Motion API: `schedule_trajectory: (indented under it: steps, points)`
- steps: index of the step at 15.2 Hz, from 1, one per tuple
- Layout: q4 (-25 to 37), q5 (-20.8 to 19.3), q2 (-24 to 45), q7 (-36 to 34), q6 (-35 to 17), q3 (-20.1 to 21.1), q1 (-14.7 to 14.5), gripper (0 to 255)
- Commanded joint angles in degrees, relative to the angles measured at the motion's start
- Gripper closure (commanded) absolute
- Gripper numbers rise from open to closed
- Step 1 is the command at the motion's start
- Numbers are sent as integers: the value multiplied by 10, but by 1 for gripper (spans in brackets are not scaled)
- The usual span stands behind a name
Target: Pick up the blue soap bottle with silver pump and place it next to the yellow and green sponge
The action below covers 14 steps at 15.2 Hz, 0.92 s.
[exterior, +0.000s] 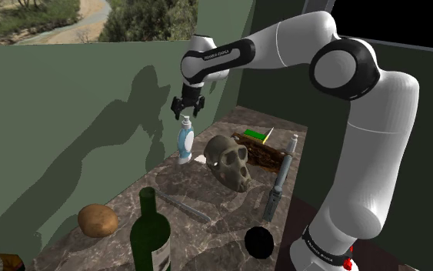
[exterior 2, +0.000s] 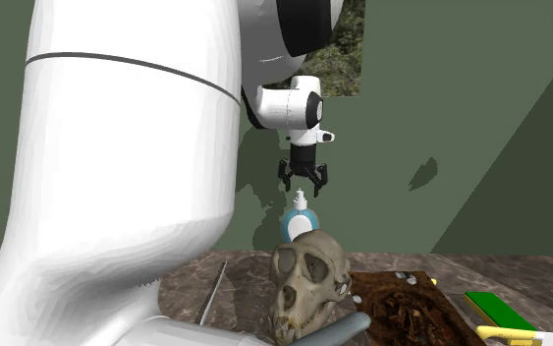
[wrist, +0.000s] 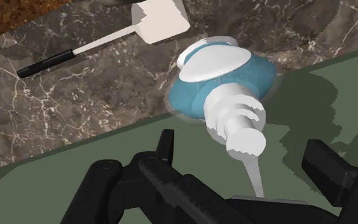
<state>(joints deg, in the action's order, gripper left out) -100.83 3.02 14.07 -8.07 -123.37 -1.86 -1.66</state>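
One marble counter [exterior: 226, 231], green walls [exterior: 68, 115] on two sides (black area above the right one). One each: skull [exterior: 230, 162], green wine bottle [exterior: 150, 239], brown tray [exterior: 262, 154], potato [exterior: 98, 220], black ball [exterior: 259, 242], blue soap bottle [exterior: 184, 142], sponge [exterior: 256, 135]. Soap bottle upright by the wall; skull and tray sit between it and the sponge. Gripper [exterior: 185, 112] hangs just above the white pump, fingers spread, touching nothing.

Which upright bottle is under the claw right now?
The blue soap bottle with the pale pump, by the green wall, just below the open claw. The dark green wine bottle stands far off, at the shoulder view's bottom edge.
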Motion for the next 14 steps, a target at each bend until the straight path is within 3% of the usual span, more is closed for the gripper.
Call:
schedule_trajectory:
  steps: [1,11,12,14]
  points:
    - [-5,1,8,0,-13,0,0,0]
    - [-11,1,18,1,-29,1,0,0]
    - [-11,1,18,1,-29,1,0,255]
    - [-11,1,18,1,-29,1,0,255]
